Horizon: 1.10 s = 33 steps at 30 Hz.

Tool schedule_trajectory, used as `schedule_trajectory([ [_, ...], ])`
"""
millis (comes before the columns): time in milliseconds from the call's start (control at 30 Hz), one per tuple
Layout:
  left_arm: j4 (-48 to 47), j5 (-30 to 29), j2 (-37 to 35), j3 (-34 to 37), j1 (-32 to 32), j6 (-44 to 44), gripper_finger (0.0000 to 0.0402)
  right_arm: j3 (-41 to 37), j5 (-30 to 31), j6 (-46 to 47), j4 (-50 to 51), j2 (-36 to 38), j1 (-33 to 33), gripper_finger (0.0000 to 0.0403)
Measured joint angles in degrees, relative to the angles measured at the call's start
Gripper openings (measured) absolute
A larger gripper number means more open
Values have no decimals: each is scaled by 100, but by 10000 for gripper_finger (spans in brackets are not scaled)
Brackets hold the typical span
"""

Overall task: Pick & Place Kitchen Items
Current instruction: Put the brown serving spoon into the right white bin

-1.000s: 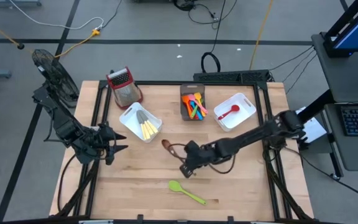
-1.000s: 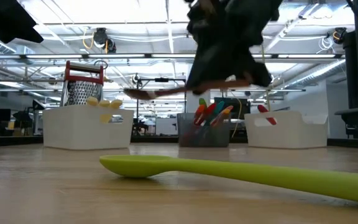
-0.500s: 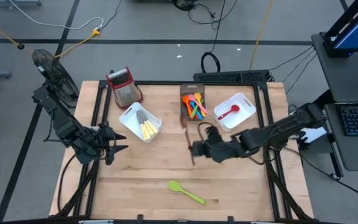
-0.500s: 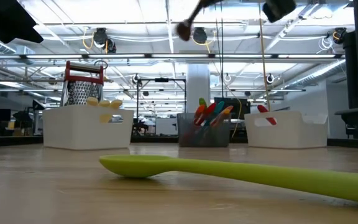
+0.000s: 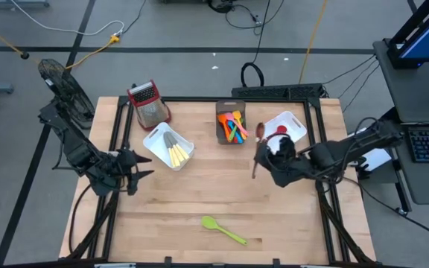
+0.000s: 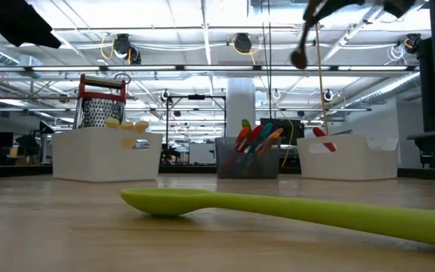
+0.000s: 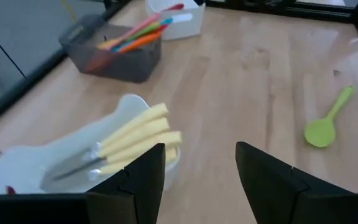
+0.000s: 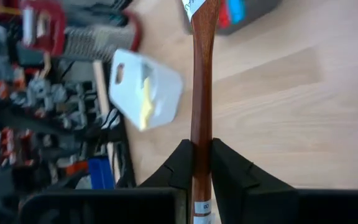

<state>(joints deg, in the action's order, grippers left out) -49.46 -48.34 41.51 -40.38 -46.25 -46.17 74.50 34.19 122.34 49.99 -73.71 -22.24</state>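
Low view showed a smooth, glossy green spoon lying flat on the pale wooden desk nearest the camera, its rounded bowl toward the left and its long handle running off to the right. Behind it, across the planks, stood a row of containers: a white plastic bin with yellow-handled knives poking out, a dark grey bin bristling with coloured spoons, and a second white bin with a red spoon. A ridged metal grater with a red top rose behind the first bin.

From above, the green spoon lay alone near the front edge. The right claw hovered between the dark bin and the right-hand white bin, its fingers pinched narrow on the slim handle of a brown wooden spoon, whose oval bowl pointed toward the back of the desk. The right wrist view showed that varnished handle clamped tight between both pads.

The left claw waited at the left side, just beside the bin of knives, its blunt dark fingers half open and empty.
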Motion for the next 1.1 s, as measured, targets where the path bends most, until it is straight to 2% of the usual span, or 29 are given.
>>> schedule_trajectory([
  [167,-73,-149,-153,0,366,421,200,0,-439,491,857,312,125,26],
  [333,-270,11,-570,0,924,835,200,0,-498,485,1209,513,626,26],
  [500,-453,52,-1128,0,1273,1287,200,-278,-1178,456,1220,684,1176,26],
  [667,-399,240,-1638,58,1427,1308,200,-913,-1945,580,799,841,1634,26],
  [967,-380,343,-2019,74,1437,1311,200,-2453,-2506,697,-1224,1433,2643,26],
  [1100,-372,382,-2021,74,1437,1312,200,-2876,-2821,665,-1269,1565,2944,26],
])
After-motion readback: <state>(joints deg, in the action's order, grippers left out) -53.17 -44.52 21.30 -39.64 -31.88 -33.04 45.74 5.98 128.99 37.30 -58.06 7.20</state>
